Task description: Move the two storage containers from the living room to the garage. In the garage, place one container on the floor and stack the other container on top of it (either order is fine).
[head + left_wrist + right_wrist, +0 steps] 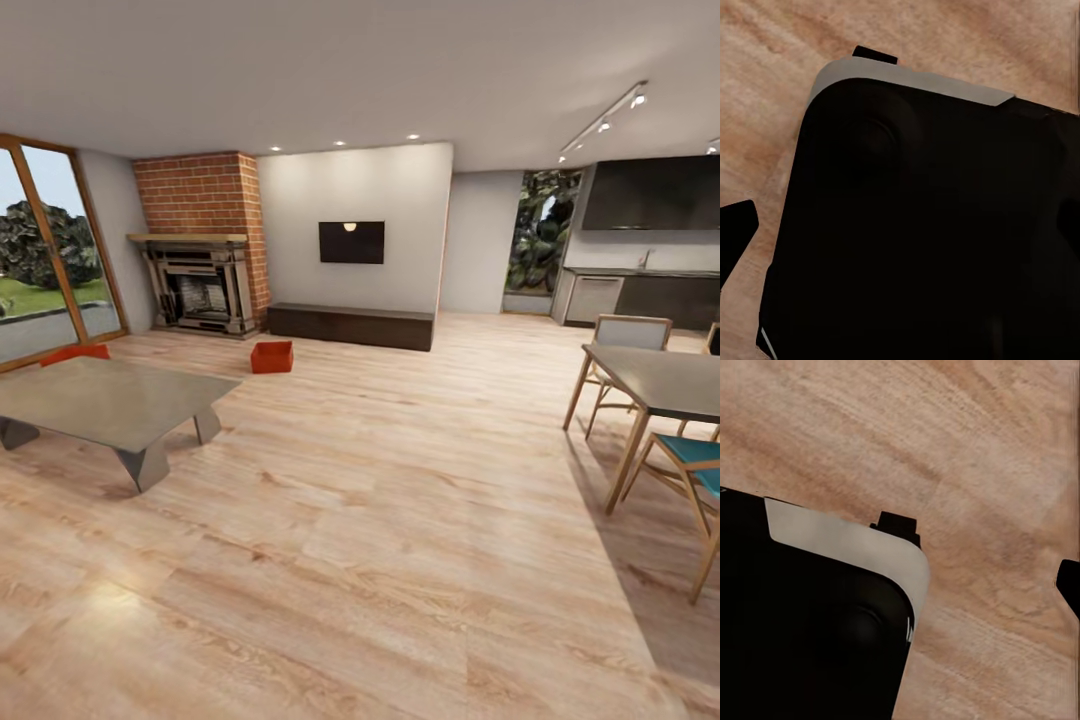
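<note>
Here, in the head view, one red-orange bin (272, 357) sits on the light wood floor (380, 520) in front of the long dark TV bench (350, 325), near the brick fireplace (203, 285). The second bin (75, 353) peeks out behind the far edge of the low grey coffee table (105, 405), by the glass doors (45, 250). A dining table (660, 385) with chairs stands at the right. Both wrist views look down at the robot's black base (930, 225) over wood planks — whether either gripper is spread or closed I cannot tell.
</note>
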